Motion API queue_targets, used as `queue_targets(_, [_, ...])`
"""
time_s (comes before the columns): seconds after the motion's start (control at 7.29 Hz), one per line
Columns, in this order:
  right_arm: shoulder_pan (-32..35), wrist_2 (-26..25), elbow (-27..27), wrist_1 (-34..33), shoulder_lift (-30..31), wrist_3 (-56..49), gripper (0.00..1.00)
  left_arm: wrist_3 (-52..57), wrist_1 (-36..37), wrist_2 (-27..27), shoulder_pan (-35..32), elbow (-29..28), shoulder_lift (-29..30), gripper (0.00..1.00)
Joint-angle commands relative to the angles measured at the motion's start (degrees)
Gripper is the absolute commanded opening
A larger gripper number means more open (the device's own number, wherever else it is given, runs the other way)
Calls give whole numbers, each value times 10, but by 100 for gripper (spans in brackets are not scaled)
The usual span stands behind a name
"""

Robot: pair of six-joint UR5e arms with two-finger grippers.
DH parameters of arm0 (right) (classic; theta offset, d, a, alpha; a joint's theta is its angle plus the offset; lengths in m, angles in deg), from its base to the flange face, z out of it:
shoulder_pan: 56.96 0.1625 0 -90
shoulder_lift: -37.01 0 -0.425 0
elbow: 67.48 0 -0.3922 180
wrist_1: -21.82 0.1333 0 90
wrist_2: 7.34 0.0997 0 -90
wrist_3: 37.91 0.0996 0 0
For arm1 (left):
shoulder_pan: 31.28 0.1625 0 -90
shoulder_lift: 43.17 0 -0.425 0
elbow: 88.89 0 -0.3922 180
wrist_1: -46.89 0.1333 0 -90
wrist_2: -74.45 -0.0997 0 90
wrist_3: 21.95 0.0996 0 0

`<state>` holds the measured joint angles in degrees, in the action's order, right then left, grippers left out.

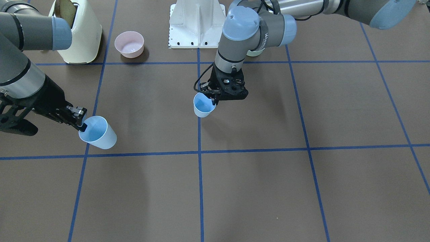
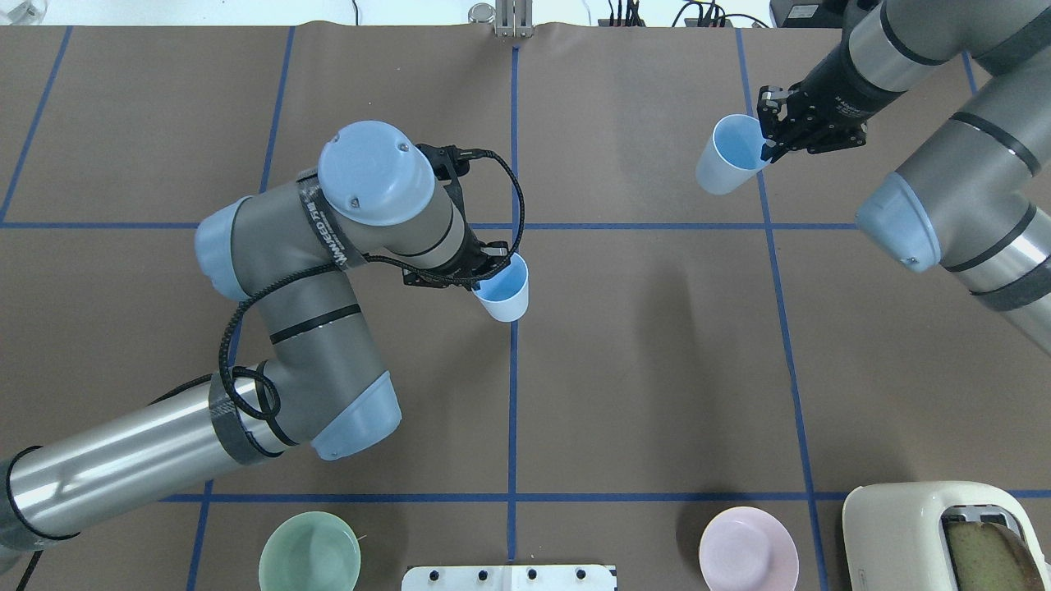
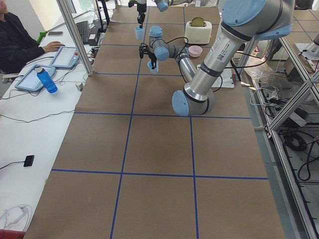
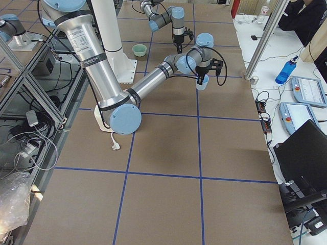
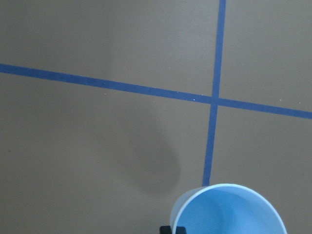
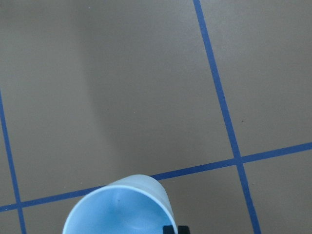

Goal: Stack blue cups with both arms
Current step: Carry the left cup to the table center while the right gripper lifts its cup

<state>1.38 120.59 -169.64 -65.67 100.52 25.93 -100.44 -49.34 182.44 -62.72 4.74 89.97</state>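
Overhead exterior: tapered blue cups [image 2: 505,293] [image 2: 726,162] (smooth plastic) in black jaws

We are seeing the left arm's cup [image 1: 204,108] and the right arm's cup [image 1: 99,134] both showing pale blue outside and a brighter blue inside. The bench [image 1: 255,188] is showing flat brown, with blue tape lines crossing it as a grid. The left arm [image 2: 328,271] and right arm [image 2: 961,189] are showing grey metal with light-blue joint caps. We are also seeing a pink bowl [image 1: 129,44], a mint-green bowl [image 2: 309,552], a cream toaster [image 1: 82,37] and a white pedestal [image 1: 196,23].
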Motion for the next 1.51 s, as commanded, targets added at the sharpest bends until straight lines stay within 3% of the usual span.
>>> queue_targets(0.0, [-4,-3,-13,-22,-10,4,0,-5,1,-25,23,-15,4,0])
queue_targets(0.82, [-8,-3,-16,-22,-10,4,0,-4,-3,-41,32,-18,6,0])
queue_targets(0.96, [-9,-3,-16,-22,-11,5,0,-4,-5,-40,32,-19,6,22])
queue_targets(1.1, [-9,-3,-17,-22,-11,4,0,-4,-5,-40,32,-18,6,36])
queue_targets(1.24, [-9,-2,-17,-22,-11,4,0,-4,-6,-40,32,-14,6,76])
queue_targets(1.37, [-13,-2,-21,-22,-11,5,0,-2,-6,-38,32,-5,7,97])
